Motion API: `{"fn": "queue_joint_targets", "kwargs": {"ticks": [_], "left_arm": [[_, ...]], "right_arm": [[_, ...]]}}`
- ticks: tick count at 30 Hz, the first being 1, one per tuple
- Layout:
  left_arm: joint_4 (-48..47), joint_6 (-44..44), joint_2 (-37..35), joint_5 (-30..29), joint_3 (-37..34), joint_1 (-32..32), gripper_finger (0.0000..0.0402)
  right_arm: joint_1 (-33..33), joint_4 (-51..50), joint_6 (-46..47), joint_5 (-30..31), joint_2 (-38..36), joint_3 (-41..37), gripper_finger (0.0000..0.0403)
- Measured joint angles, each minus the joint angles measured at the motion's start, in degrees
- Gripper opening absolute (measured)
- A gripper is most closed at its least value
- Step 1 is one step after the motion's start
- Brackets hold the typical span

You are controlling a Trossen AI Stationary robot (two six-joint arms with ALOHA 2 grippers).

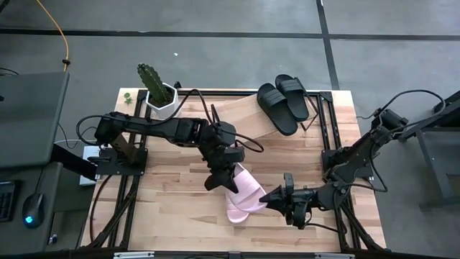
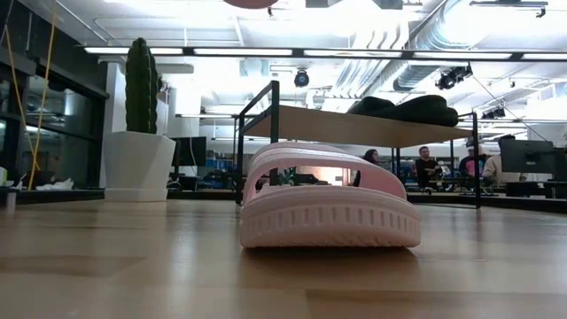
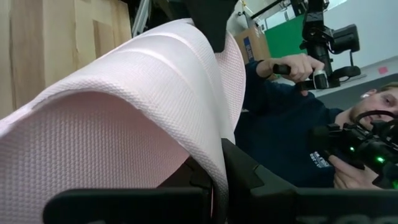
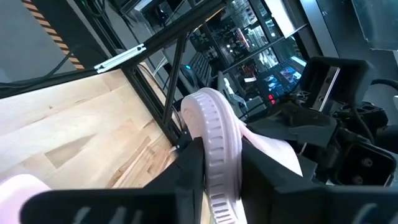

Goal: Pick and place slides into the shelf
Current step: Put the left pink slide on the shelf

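My right gripper [image 1: 267, 195], lower centre of the overhead frame, is clamped on the sole edge of a pink slide [image 4: 214, 134]; my left gripper [image 1: 228, 178], just above, pinches the wide strap of the same pink slide [image 3: 118, 106]. It looks light, rubbery and bendy, so I judge the firm sole rim the better hold. My arms reach inward, wrists bent down. Farther up, the shelf [image 1: 244, 111] carries the black slides [image 1: 284, 102] at upper right.
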Motion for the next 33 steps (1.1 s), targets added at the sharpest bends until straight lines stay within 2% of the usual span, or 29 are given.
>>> {"fn": "queue_joint_targets", "kwargs": {"ticks": [11,22,26,33], "left_arm": [[0.0,0.5,0.0,0.4,0.0,0.0,0.0016],[-0.1,5.9,0.0,-1.4,0.0,0.1,0.0107],[-0.1,7.3,0.0,-4.1,0.0,0.1,0.0145],[-0.2,9.6,-0.1,-5.8,0.0,2.0,0.0195]], "right_arm": [[0.0,0.0,0.2,0.0,0.0,0.0,0.0026],[0.0,0.0,0.3,0.3,0.0,0.0,0.002],[0.0,0.0,0.3,0.7,0.0,0.0,0.002],[0.5,0.0,0.3,7.0,0.0,0.0,0.0019]]}}
